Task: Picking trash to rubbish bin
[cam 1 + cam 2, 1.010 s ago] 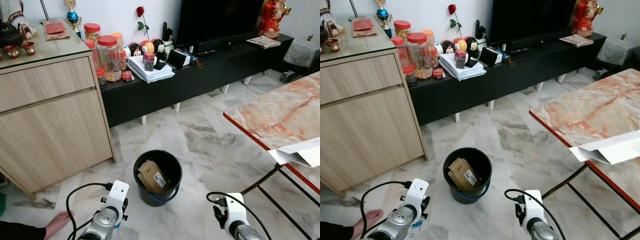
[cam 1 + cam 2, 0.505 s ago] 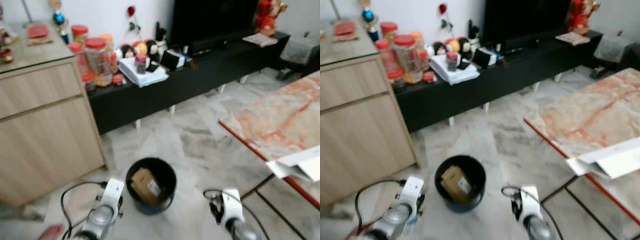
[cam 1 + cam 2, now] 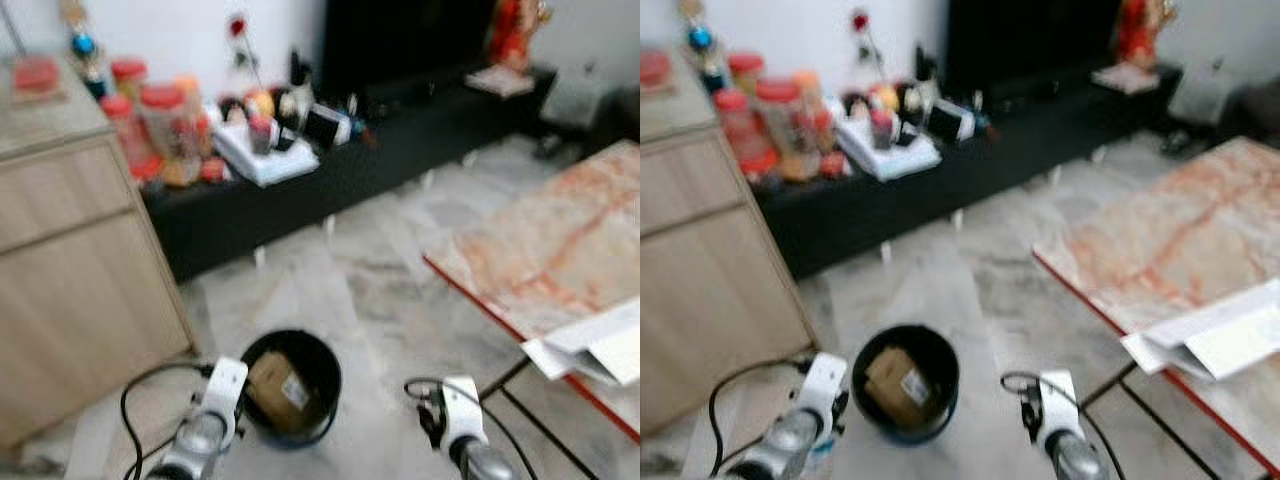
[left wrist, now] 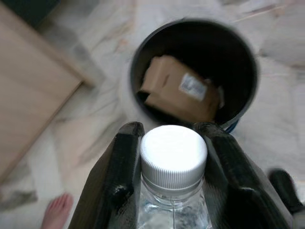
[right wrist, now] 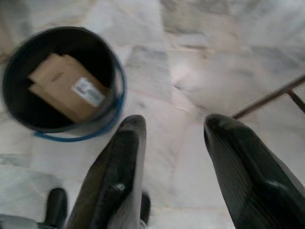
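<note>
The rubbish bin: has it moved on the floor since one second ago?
No. The rubbish bin sits somewhat lower and further left in the blurred head views, but the whole picture has shifted, so the camera moved.

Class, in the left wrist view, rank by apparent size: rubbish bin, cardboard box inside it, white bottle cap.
1. Rubbish bin.
2. Cardboard box and bottle cap: similar in apparent size; the cap, held in the left end effector, sits much nearer the camera, so unranked.

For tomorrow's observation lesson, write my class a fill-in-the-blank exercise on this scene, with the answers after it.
1. The left claw is shut on a clear ____ with a white cap.
2. The black bin holds a brown ____.
3. The right claw is ____ and holds nothing.
4. The bin stands on a ____ floor.

Answers: bottle; box; open; marble
</note>
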You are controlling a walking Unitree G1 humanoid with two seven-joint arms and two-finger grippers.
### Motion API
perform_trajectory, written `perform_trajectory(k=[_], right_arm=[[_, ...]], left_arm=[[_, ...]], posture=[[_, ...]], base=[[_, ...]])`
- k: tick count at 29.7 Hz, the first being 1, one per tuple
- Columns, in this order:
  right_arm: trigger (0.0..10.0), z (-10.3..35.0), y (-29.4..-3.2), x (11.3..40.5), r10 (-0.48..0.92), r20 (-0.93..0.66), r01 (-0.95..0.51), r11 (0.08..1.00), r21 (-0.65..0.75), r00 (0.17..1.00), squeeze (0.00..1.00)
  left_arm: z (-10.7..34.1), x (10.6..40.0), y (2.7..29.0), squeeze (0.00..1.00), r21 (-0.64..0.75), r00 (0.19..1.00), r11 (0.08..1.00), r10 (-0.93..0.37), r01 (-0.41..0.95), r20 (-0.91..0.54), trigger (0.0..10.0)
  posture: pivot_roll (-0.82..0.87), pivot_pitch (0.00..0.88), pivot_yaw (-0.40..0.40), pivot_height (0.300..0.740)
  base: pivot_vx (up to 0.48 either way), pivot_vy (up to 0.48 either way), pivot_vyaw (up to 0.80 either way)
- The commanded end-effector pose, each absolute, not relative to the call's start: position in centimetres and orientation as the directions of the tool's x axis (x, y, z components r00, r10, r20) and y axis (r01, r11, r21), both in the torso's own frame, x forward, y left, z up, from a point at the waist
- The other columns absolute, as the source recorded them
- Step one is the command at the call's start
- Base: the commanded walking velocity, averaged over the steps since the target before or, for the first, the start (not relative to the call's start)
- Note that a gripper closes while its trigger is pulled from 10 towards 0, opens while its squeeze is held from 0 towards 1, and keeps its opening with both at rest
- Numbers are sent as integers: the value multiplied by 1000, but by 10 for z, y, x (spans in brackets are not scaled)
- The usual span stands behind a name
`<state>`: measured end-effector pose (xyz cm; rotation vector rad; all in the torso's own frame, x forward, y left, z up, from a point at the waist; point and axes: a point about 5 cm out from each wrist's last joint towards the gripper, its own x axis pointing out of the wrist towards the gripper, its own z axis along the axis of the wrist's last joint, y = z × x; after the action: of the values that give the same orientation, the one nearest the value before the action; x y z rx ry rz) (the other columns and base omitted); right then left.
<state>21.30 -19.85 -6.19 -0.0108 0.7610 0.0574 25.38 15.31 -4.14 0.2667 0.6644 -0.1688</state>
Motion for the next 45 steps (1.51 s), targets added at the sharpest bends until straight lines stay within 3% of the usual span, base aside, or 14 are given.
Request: perform_trajectory(k=[1, 45], right_arm=[[10000, -60, -201, 215, 46, -685, -63, 998, 0, 727, 0], [10000, -61, -196, 215, 72, -683, -109, 994, -11, 727, 0]], left_arm=[[-40, 256, 149, 0, 192, 777, 947, -86, 259, -624, 10000], [-38, 259, 143, 0, 189, 780, 942, -107, 278, -617, 10000]], posture=[[55, 36, -76, 740], [54, 25, -77, 740]], base=[[356, 0, 0], [359, 0, 56]])
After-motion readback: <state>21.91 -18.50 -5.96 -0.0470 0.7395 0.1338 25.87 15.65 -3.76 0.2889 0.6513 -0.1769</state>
